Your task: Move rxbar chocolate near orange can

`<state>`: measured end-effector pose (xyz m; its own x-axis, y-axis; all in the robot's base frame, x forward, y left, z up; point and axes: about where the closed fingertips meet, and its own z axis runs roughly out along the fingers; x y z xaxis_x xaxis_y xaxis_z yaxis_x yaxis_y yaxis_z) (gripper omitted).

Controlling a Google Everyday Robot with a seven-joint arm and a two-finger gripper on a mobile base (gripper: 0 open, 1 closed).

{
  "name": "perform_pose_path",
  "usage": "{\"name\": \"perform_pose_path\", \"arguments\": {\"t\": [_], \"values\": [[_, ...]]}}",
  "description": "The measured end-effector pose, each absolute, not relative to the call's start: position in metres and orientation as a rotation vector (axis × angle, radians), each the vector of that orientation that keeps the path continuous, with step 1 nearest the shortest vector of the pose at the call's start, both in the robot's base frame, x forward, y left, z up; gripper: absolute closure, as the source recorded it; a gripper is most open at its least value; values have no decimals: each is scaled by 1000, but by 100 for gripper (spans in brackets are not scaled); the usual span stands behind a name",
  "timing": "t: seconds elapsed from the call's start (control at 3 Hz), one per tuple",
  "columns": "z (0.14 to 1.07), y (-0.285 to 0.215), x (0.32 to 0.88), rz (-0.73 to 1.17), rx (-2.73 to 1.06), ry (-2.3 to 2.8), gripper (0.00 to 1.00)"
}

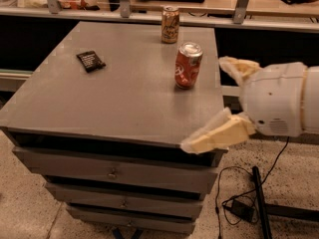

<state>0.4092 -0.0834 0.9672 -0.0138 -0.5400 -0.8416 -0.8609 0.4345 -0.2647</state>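
The rxbar chocolate (90,60), a small flat black wrapper, lies on the left part of the grey table top (119,98). The orange can (170,24) stands upright at the table's far edge, right of centre. My gripper (203,103) is at the table's right front corner, open and empty. One cream finger reaches over the front right edge and the other points up beside the right edge. The gripper is far from the wrapper.
A red can with white script (188,65) stands upright between my gripper and the orange can. The table is a drawer cabinet (114,176). A rail and shelf (149,14) run behind it. Cables and a black bar (249,203) lie on the floor at the right.
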Motion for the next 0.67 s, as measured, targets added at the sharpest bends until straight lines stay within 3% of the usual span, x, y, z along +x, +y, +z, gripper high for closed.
{"name": "perform_pose_path", "arguments": {"t": [0.33,0.67], "values": [[990,-51,406,492,-1187,1625,0],[990,-53,406,488,-1184,1628,0]]}}
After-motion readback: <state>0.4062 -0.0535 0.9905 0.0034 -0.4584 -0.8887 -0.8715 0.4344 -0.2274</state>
